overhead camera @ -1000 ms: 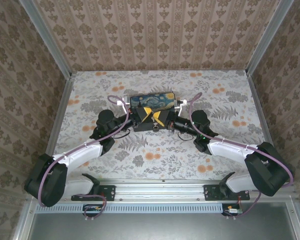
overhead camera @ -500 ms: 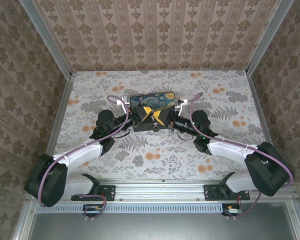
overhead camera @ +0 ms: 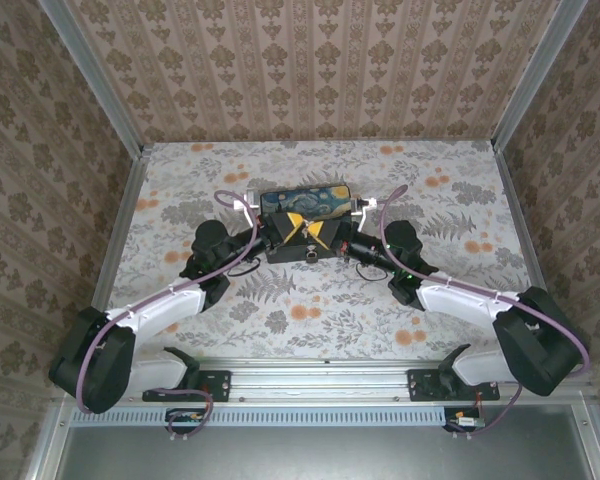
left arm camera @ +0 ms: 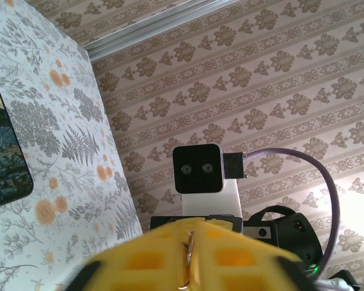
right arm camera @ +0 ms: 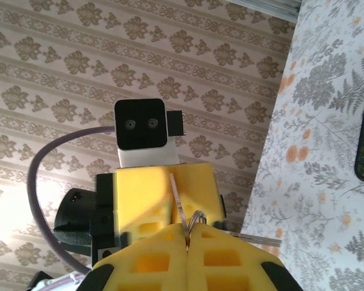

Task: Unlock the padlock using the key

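Both arms reach inward over the floral cloth [overhead camera: 280,300] and meet tip to tip above the black box with the starry-night lid [overhead camera: 305,200], which lies at the centre of the table toward the far side. The left gripper [overhead camera: 296,226] comes in from the left and the right gripper [overhead camera: 317,236] from the right, their yellow fingers touching or almost touching well above the box. In the left wrist view, the left fingers stand almost together, pinching a thin metal sliver in the seam between them; this appears to be the key [left arm camera: 188,257], seen edge-on. In the right wrist view, the right fingers are pressed together. A small silvery loop rises from their seam, apparently the ring of the key [right arm camera: 198,217]; the padlock hangs on the front of the box, below the grippers. The loop sits directly in front of the left gripper's fingertips. Whether key and padlock are engaged cannot be told. Each wrist camera faces the opposite one.
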### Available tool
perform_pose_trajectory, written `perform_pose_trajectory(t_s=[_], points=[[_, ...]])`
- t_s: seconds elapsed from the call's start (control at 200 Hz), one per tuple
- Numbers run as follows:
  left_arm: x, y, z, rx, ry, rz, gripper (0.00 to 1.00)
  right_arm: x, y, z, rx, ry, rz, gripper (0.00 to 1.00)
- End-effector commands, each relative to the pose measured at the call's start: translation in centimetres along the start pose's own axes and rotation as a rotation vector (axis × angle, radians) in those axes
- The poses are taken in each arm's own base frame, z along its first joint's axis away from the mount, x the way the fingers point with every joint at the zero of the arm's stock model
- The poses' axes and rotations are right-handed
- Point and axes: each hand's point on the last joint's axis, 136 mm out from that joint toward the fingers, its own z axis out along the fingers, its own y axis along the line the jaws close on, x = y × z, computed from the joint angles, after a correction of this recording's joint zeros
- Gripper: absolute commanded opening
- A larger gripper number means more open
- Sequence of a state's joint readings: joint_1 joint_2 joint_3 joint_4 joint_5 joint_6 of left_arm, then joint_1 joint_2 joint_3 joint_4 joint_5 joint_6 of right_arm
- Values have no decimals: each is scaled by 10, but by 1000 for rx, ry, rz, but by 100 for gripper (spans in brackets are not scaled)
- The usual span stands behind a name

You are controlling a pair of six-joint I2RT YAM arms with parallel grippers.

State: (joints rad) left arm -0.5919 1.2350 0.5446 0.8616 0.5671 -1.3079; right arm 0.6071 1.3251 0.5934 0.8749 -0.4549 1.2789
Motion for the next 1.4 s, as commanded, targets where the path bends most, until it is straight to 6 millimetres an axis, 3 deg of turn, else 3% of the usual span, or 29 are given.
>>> perform_pose_trajectory(t_s=[0.0,0.205,0.36,0.88,1.195,1.26,1.395], points=[[-1,8,-7,-19,-4,-7,28,1,5,-7,23,-1,-76,1],[-1,4,-9,-32,18,21,41,6,-2,-7,51,21,-77,0],[4,1,-4,-28,53,37,43,6,-2,-4,44,30,-73,0],[9,0,5,-21,82,63,27,16,-9,2,77,83,-61,0],[18,1,7,-10,126,59,0,16,-8,3,68,79,-63,3],[18,2,7,-13,128,60,0,16,-8,3,67,83,-66,7],[19,0,7,-10,137,70,0,12,-15,-4,107,47,-66,27]])
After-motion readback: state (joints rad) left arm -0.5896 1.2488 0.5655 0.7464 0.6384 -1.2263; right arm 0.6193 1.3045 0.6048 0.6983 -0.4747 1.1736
